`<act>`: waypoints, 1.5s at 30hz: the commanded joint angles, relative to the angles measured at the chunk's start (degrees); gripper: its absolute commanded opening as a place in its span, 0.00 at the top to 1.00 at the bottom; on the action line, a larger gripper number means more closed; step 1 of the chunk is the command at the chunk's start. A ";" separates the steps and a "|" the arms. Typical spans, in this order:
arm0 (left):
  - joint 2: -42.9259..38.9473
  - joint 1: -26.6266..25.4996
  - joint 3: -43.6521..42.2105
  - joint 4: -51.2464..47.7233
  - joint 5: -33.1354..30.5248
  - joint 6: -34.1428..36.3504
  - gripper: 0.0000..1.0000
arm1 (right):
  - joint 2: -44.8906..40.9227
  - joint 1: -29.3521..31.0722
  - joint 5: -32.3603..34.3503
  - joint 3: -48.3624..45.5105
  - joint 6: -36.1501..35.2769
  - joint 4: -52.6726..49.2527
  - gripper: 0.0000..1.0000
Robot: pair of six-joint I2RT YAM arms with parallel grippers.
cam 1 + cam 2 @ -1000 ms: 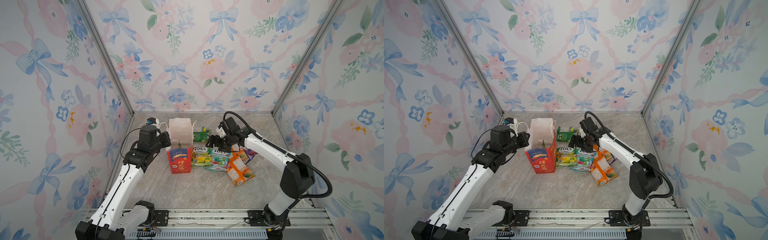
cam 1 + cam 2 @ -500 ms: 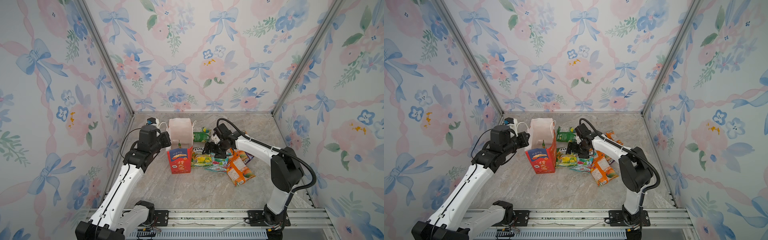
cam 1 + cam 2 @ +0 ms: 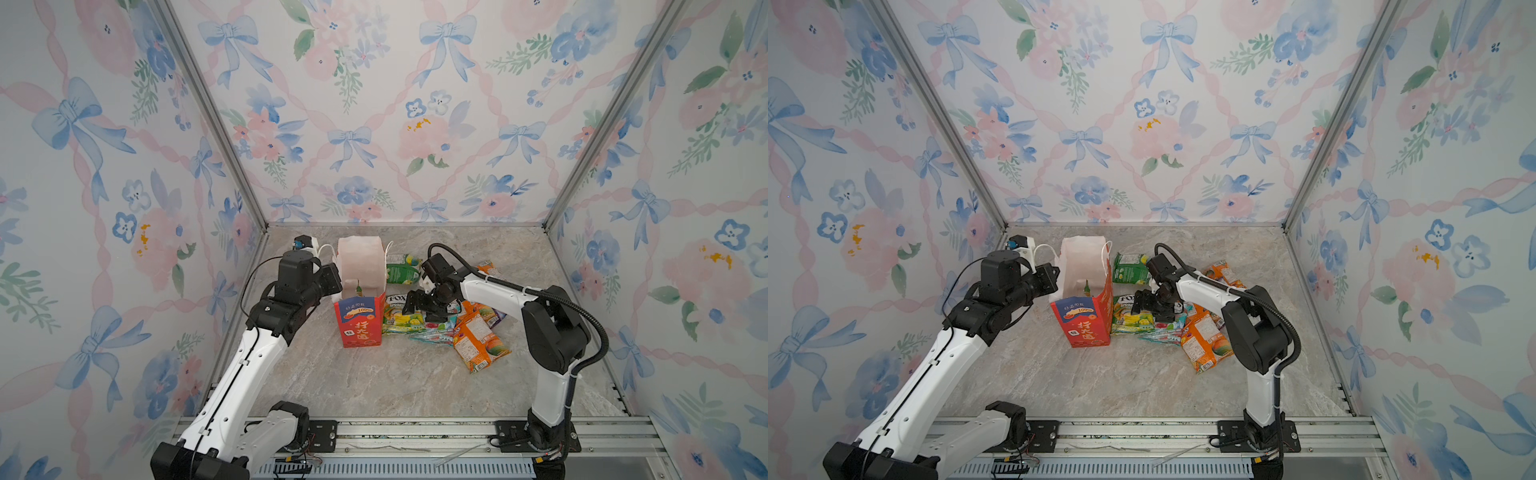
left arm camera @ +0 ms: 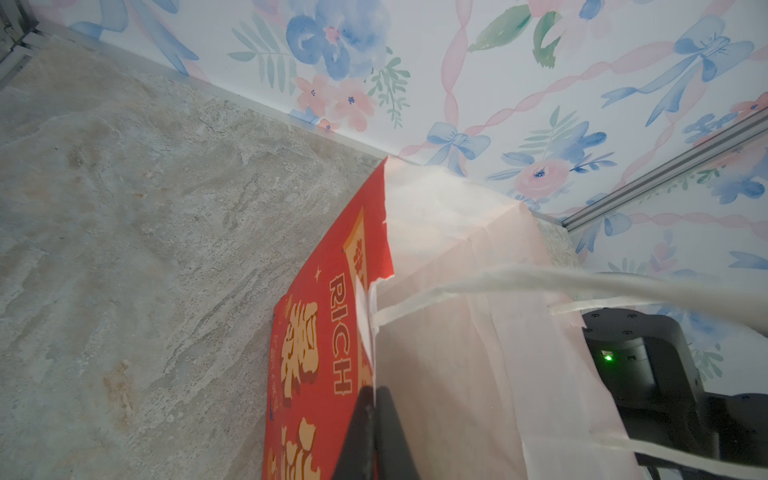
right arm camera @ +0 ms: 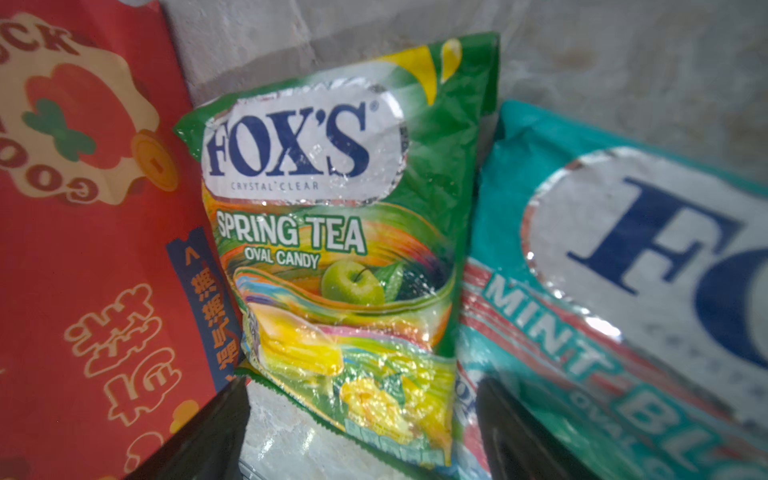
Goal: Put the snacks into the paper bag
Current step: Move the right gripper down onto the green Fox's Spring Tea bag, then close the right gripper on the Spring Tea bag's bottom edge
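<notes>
Holding the paper bag [image 4: 316, 353] by its top edge, my left gripper [image 4: 374, 432] is pinched tight. One finger sits on the red outside and one on the white inside. A white string handle [image 4: 540, 282] loops across just past my fingers. In both top views the paper bag [image 3: 359, 328] [image 3: 1086, 324] stands up straight on the stone table [image 3: 395, 382] with its mouth open. My left gripper [image 3: 332, 278] [image 3: 1050, 276] is at the bag's left side.

My right gripper [image 5: 357, 436] is spread wide and holds nothing. It hangs low over the green Spring Tea packet [image 5: 340, 249], with one finger on each side of the packet's bottom end. I cannot tell if my fingers touch it. This packet lies flat on the table, right beside the paper bag [image 5: 83, 249]. A teal mint packet [image 5: 602, 291] lies on its other side, and their edges overlap.

In both top views my right gripper [image 3: 422, 309] [image 3: 1148, 309] is over the snack pile, just right of the bag. The green Spring Tea packet [image 3: 401, 320] [image 3: 1133, 322] is closest to the bag. Next comes the teal mint packet [image 3: 432, 334] [image 3: 1160, 336]. An orange packet [image 3: 478, 340] [image 3: 1204, 345] lies at the front right of the pile. Another green packet [image 3: 401, 270] [image 3: 1129, 270] lies behind, near the bag's back corner. A second orange packet [image 3: 484, 268] [image 3: 1223, 270] lies farther back on the right.
</notes>
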 commanded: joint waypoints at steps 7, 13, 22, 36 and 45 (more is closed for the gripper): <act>0.52 -0.45 -0.98 0.00 0.20 -0.37 1.00 | 3.91 0.40 -0.25 -0.63 -2.18 1.84 0.15; 0.31 -0.52 -1.16 0.00 0.24 -0.45 1.00 | 5.38 0.30 -1.05 -1.27 -2.52 3.99 0.21; 0.00 -0.33 -1.27 0.08 0.03 -0.52 1.00 | 5.26 -0.59 -1.80 -2.60 -2.69 5.77 0.36; 0.56 -0.44 -1.19 0.00 0.53 -0.68 1.00 | 3.49 -1.53 -2.57 -1.39 -3.27 5.42 0.84; 0.37 -0.46 -1.02 0.02 0.51 -0.43 1.00 | 0.66 -1.93 -2.26 1.70 -5.63 1.97 1.00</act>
